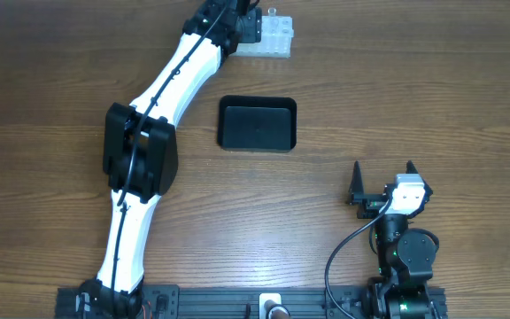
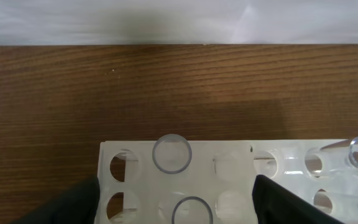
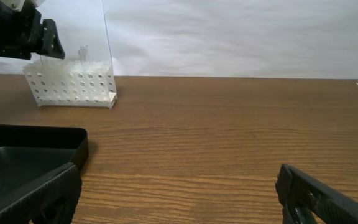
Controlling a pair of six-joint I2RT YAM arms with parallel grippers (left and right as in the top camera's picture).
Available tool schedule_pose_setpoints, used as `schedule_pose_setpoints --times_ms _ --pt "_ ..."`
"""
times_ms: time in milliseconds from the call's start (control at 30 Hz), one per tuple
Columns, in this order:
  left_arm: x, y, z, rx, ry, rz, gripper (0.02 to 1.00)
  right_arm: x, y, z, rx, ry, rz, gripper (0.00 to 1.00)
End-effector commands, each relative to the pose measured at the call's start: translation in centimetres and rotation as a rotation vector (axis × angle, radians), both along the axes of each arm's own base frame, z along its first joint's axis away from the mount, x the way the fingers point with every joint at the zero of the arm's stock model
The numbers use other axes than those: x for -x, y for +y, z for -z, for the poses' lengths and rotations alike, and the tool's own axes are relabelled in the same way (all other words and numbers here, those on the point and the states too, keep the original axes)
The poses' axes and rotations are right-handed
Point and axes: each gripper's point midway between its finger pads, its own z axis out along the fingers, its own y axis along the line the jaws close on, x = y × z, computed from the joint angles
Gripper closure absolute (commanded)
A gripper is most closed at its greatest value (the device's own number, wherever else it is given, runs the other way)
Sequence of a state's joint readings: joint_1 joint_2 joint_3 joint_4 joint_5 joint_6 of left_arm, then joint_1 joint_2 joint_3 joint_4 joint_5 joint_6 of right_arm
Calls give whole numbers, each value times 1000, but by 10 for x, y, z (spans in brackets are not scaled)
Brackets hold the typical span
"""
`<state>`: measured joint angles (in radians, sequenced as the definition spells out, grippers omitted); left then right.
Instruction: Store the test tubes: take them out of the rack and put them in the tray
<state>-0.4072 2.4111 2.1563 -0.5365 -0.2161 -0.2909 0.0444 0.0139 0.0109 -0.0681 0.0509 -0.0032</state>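
While left gripper [image 2: 176,205] hangs spread wide over rack [image 1: 273,37], upper centre | right gripper [image 1: 384,173] parted, lower right | risk: off-centre closing on test tube [image 2: 171,154] could tip rack

The rack [image 1: 271,37] stood behind the tray [image 1: 258,124] on the tabletop [image 1: 414,89].
The left end effector [image 2: 176,205] hung over the rack's left end; the right end effector [image 1: 383,177] sat near its base, well right of the tray.
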Motion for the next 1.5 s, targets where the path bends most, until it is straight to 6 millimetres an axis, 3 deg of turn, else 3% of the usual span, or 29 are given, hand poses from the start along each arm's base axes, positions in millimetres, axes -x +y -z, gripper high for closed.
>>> schedule_pose_setpoints --times_ms 33,233,400,867,1267,1500 --pt "-3 -2 -5 8 -11 2 400 0 -1 1 -3 0 2 7" --pt "-3 -3 -5 9 -11 2 514 0 -1 1 -3 0 2 9" --pt "-3 -4 -4 16 -7 9 700 0 -1 1 -3 0 2 9" --pt "-2 -4 -4 19 -2 8 908 0 -1 1 -3 0 2 9" --pt "-1 -5 -4 18 -1 9 982 0 -1 1 -3 0 2 7" --pt "0 -7 -23 29 -29 14 980 0 -1 1 -3 0 2 9"
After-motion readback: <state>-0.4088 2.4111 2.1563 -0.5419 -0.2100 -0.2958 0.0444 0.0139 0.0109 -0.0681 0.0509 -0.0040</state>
